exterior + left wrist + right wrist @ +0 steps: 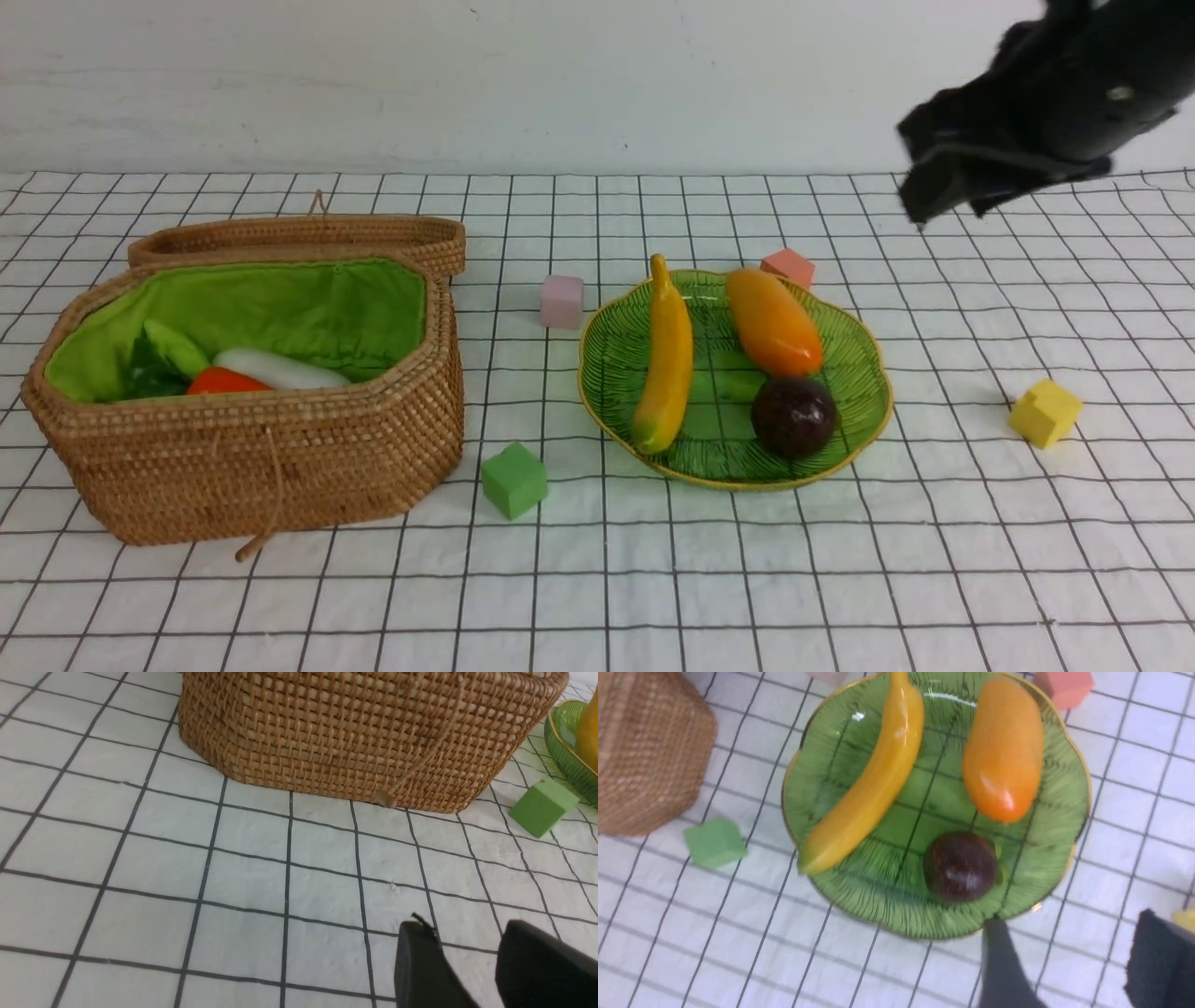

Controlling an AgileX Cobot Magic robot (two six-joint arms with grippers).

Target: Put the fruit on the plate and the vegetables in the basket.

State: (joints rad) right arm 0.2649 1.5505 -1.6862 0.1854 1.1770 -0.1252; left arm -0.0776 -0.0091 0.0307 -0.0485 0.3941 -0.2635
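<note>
green plate (854, 359) holds three fruit, wicker basket (280, 457) four vegetables; both arms' fingers (1004, 966) parted, empty

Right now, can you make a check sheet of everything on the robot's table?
Surface: white cloth with a black grid.
Job's things: banana, mango and maroon ball lie on the green plate. White radish, red-orange piece and two green pieces lie in the open basket.
Clutter: foam cubes on the cloth: green, pink, salmon, yellow.
Grippers: left gripper low near the basket, jaws apart, empty. Right gripper raised above the cloth beside the plate, jaws apart, empty.
Cables: nothing seen.
Surroundings: plain white wall.
</note>
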